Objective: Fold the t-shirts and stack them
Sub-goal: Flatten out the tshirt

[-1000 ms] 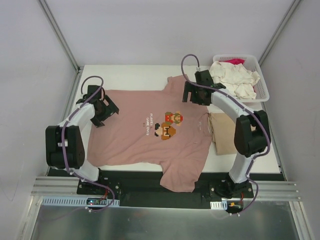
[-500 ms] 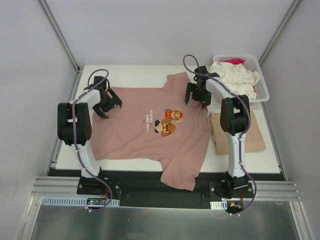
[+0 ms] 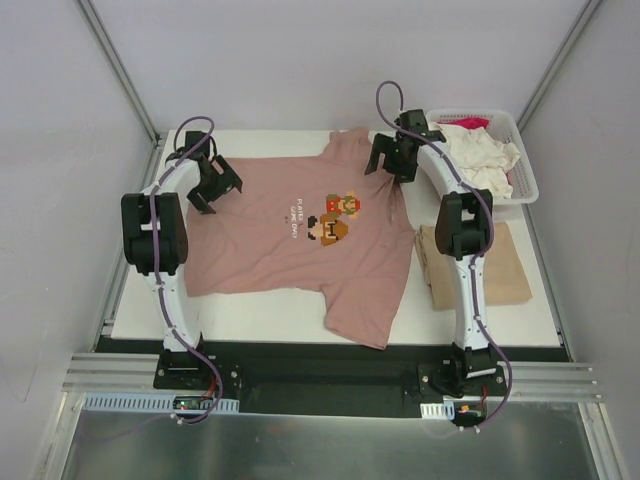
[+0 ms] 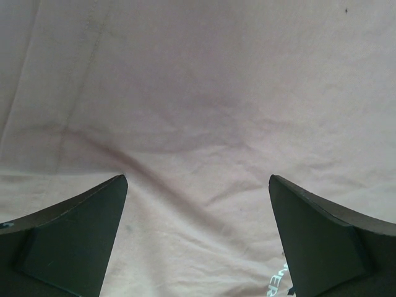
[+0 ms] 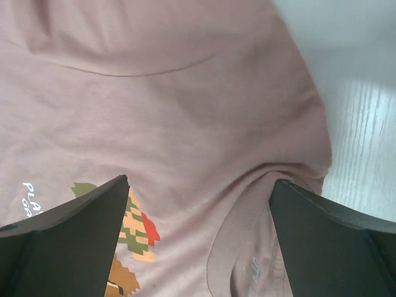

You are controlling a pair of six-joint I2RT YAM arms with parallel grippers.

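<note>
The dusty-pink t-shirt lies spread print-up on the white table, with one sleeve hanging over the near edge. Its pixel-art print shows at the middle. My left gripper is open over the shirt's far left part, which fills the left wrist view between my spread fingers. My right gripper is open over the collar at the far right, fingers either side of it. A folded tan t-shirt lies on the right.
A white slatted basket stands at the far right corner and holds a crumpled cream t-shirt and a bit of magenta cloth. Grey enclosure walls stand on both sides. Bare table shows beside the collar.
Both arms have stretched toward the far edge of the table. The pink t-shirt has slid that way with them, so less of it hangs over the near edge.
</note>
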